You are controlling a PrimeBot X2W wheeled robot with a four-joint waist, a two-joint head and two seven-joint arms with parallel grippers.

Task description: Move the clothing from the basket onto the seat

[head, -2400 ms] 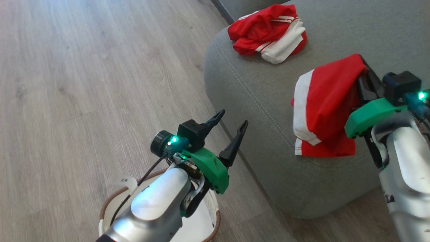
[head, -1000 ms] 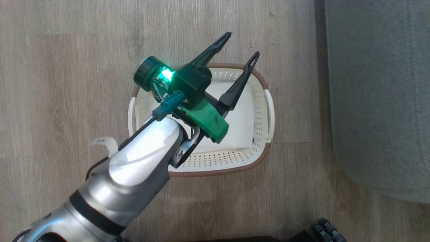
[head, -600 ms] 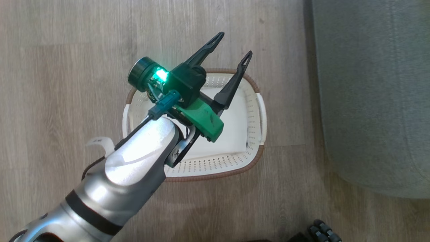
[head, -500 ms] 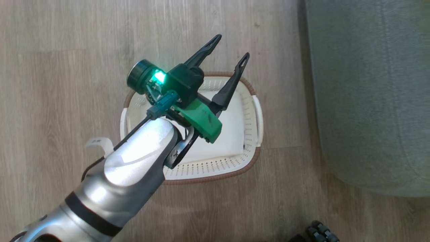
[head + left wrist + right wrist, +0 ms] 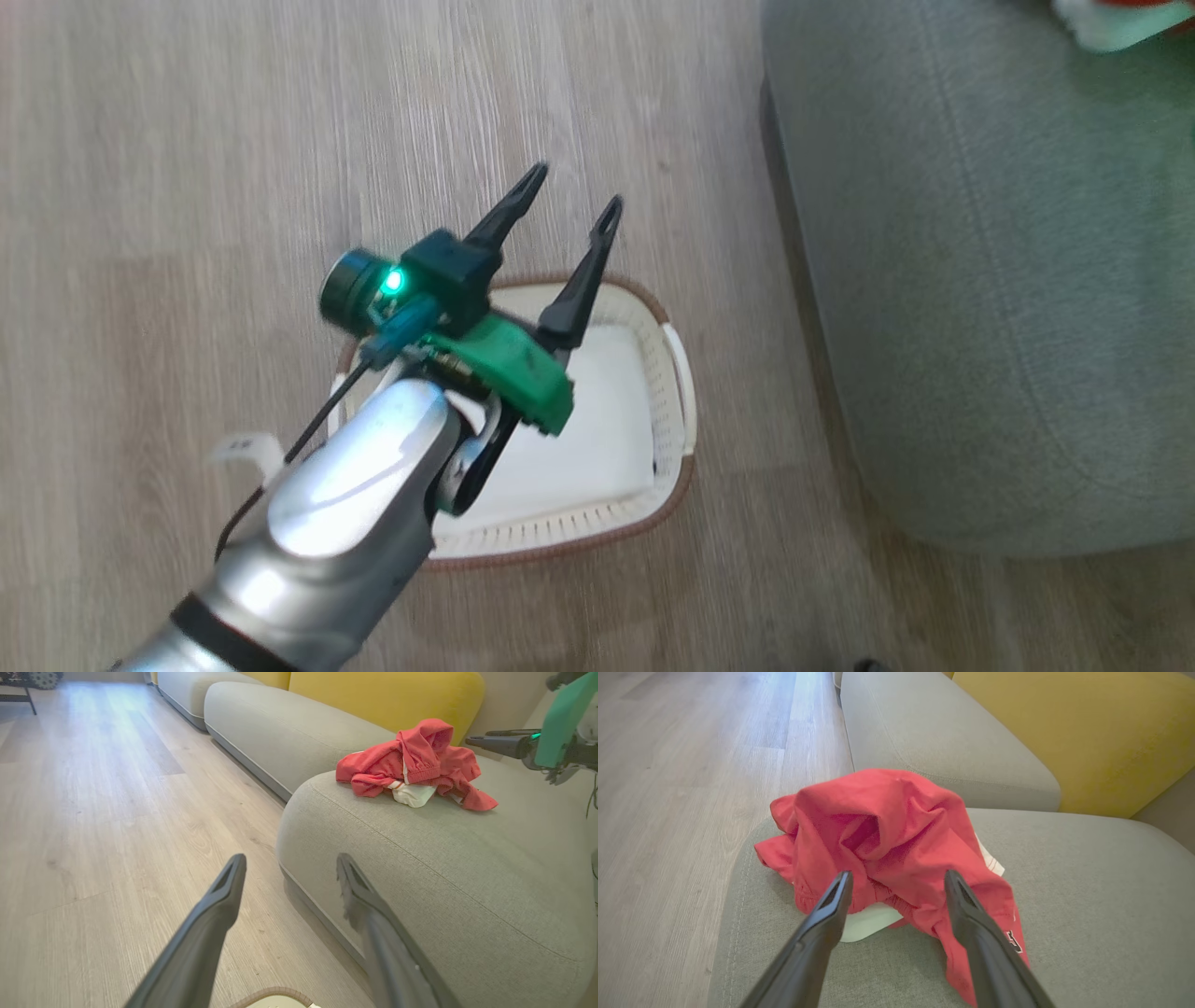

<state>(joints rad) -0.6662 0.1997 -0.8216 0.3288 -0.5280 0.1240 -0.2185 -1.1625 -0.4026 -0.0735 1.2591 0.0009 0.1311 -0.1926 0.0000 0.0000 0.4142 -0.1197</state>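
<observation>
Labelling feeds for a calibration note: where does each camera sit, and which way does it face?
Head view: on the head, facing down at the floor, basket and seat; left arm and open left gripper show.
Left wrist view: on the left wrist, facing low across the floor toward the seat; its own two fingers show.
Right wrist view: on the right wrist, facing the clothing on the seat; the open right gripper shows.
Shared: both wrist views see the clothing.
</observation>
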